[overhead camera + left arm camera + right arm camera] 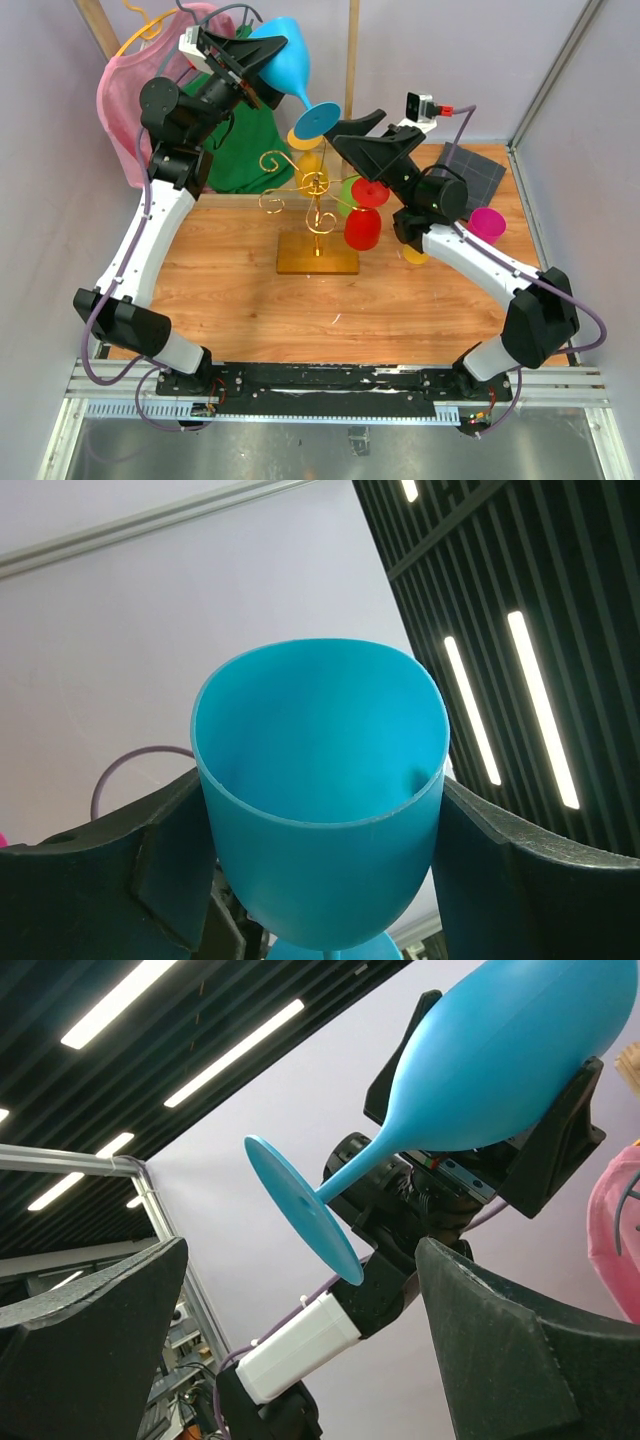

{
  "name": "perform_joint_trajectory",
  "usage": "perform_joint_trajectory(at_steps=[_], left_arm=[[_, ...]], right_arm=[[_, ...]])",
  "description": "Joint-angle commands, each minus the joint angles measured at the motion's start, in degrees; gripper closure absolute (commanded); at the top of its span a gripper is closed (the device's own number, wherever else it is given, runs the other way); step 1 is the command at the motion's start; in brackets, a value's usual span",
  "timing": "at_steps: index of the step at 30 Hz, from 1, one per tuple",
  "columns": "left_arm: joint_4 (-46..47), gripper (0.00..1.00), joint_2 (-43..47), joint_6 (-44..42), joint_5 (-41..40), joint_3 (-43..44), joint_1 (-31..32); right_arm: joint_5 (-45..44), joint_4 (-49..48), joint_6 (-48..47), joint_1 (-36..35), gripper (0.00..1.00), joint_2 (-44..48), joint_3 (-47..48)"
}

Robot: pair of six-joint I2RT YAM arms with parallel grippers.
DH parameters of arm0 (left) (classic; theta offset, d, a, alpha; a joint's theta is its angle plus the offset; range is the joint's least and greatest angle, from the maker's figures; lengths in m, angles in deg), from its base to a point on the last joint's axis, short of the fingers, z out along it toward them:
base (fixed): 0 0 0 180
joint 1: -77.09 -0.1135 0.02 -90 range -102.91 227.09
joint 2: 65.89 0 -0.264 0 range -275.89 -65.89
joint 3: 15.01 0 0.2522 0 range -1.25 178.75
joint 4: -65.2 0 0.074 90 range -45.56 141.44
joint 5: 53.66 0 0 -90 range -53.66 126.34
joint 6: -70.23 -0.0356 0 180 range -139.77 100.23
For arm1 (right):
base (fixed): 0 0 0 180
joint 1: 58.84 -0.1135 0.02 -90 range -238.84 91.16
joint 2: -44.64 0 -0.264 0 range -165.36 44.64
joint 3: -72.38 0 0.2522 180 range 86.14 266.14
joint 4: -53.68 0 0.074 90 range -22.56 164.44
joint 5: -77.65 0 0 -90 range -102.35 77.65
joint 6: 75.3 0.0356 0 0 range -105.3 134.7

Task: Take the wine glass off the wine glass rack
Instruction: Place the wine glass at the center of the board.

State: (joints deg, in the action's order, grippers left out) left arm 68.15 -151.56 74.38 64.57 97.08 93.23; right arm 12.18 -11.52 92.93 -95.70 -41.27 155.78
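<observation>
From above, the left gripper (255,72) is mostly in plain view, one finger in front of the bowl of the blue wine glass (283,55) it carries. Its own wrist camera cuts the stem and foot off at the bottom edge and shows little but the open mouth of the bowl, wedged between two dark fingers (110,880). Its jaws, then, are clamped on the bowl, one on each side. The glass is up in the air at the far left, well clear of the wine glass rack (315,185), which stands mid-table on its golden base (the right arm hides part of its right side, where a red glass (363,228) and a green glass (348,195) sit half covered). The glass lies tilted, with its mouth towards the far left, its stem slanting down to the near right, and its foot nearest the right gripper (348,132). That one's jaws are spread wide on nothing, the foot just ahead of them and not touching.
</observation>
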Motion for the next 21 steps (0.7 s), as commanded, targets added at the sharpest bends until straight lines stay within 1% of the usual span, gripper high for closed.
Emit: perform_joint_trajectory(at_steps=[1,6,10,15,17,21], left_arm=[[2.03,0.3,1.02,-1.04,0.6,1.9,-0.49],[2.36,0.3,1.78,-3.34,1.38,1.36,-1.56],[2.45,0.31,2.95,-7.35,3.57,-0.17,-4.24],[1.23,0.34,4.55,-12.54,7.91,-2.95,-8.91],[0.92,0.38,5.08,-15.08,10.61,-3.66,-10.38],[-2.16,0.53,6.33,-20.72,15.3,-4.66,-13.22]], right_arm=[[1.14,-0.66,-1.26,0.21,0.02,1.98,-1.51],[1.46,0.92,-2.37,0.41,0.01,4.06,-2.27],[1.69,3.39,-3.73,1.31,0.01,7.25,-3.47],[2.39,10.87,-6.9,4.2,0.02,14.24,-5.41],[2.88,14.58,-8.15,5.92,0.02,17.04,-5.85],[4.27,21.35,-9.96,10.04,0.02,21.8,-5.79]])
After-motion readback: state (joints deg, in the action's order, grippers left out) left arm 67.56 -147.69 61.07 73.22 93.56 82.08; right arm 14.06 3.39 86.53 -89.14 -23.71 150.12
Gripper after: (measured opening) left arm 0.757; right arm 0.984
